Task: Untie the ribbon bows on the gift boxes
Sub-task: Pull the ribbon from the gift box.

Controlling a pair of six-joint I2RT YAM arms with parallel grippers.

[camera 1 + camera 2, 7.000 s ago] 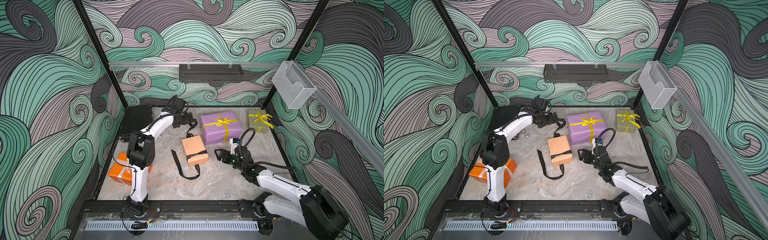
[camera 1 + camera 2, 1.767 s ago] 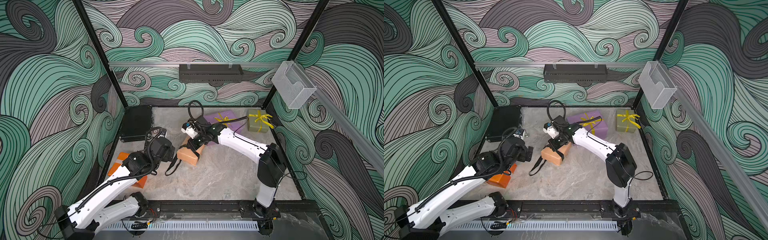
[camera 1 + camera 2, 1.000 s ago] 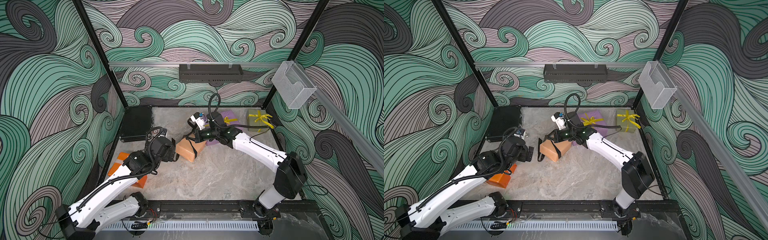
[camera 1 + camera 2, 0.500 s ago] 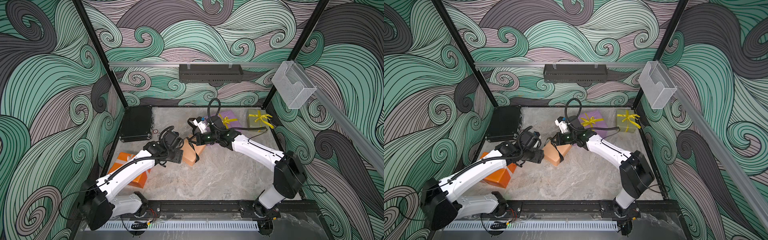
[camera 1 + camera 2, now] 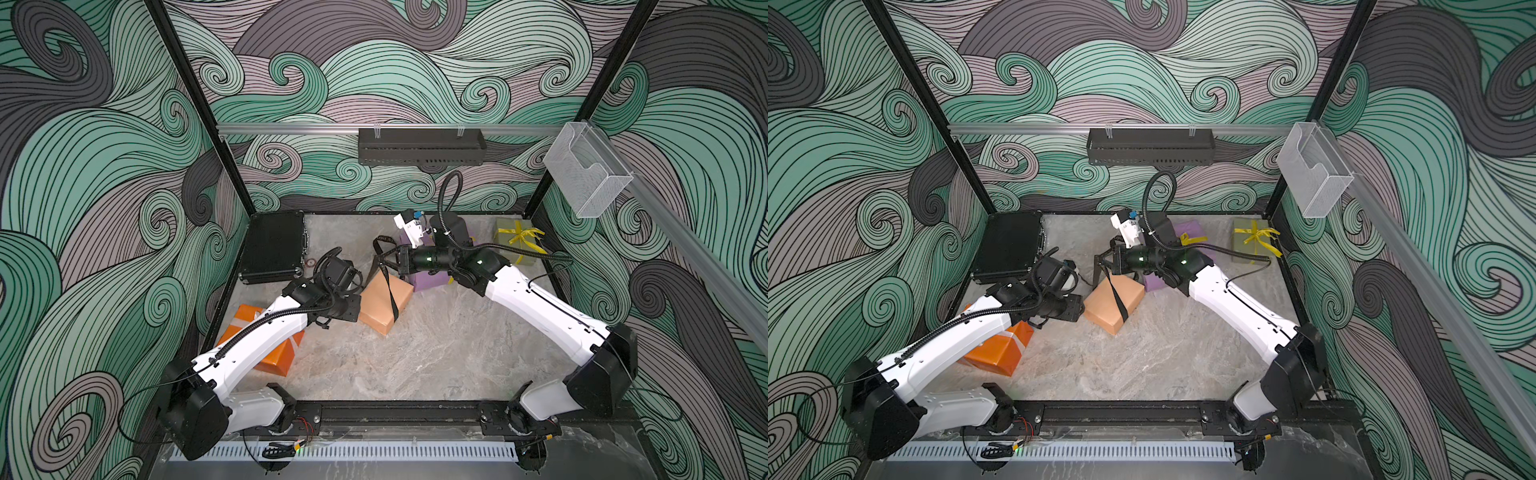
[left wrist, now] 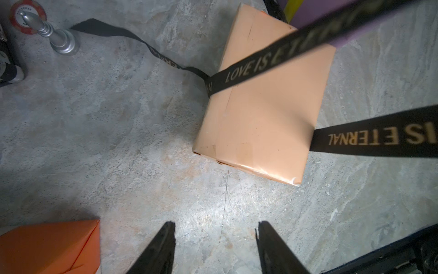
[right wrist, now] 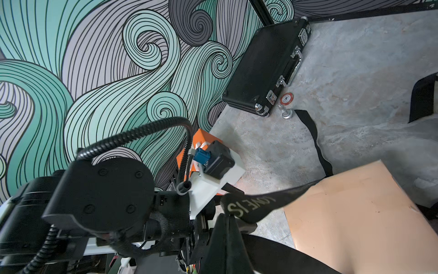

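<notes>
Above tan box (image 5: 374, 307), my right gripper (image 5: 385, 260) pinches black ribbon (image 5: 390, 295); left gripper (image 6: 214, 227) half-open, empty; orange box (image 5: 276, 359) half hidden.

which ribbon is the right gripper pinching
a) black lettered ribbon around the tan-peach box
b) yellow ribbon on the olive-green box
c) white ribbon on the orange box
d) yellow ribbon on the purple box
a: in a top view the right gripper is shut on the black lettered ribbon, which stretches up to it from around the tan-peach box.
</notes>
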